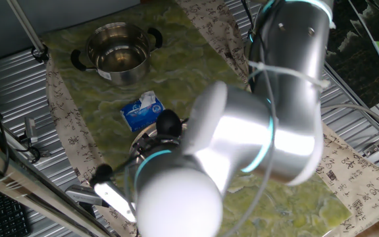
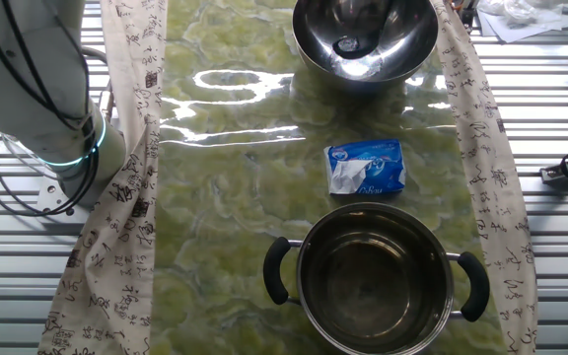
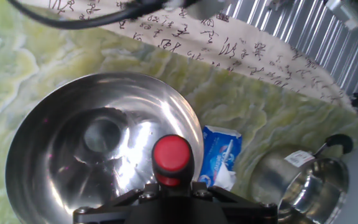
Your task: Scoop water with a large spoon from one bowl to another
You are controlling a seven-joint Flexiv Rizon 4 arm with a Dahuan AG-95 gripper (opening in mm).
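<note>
Arm (image 1: pixel 268 118): one, silver and rounded, filling the centre and lower part of one fixed view; a second stretch of it stands at the upper left of the other fixed view.
Tabletop (image 2: pixel 225 168): one, glossy green marbled sheet, with a cream cloth (image 2: pixel 116 197) printed in black script along both long sides.
Pot (image 2: pixel 376 279): one, round steel, two black handles, bottom centre of the other fixed view.
Bowl (image 3: pixel 61 149): one, wide polished steel, left of centre in the hand view.
Water (image 3: pixel 104 155): only a sheen on the bowl's bottom.
Tissue pack (image 2: pixel 365 167): one, blue and white, soft and crumpled, lying between bowl and pot.
Tool (image 3: pixel 173 202): one; only its dark base shows at the bottom edge of the hand view, and I cannot tell how far the fingers are open or whether they grip.
Spoon (image 3: pixel 171 158): one; just its round red end shows, directly above the tool's base and over the bowl's right rim.
</note>
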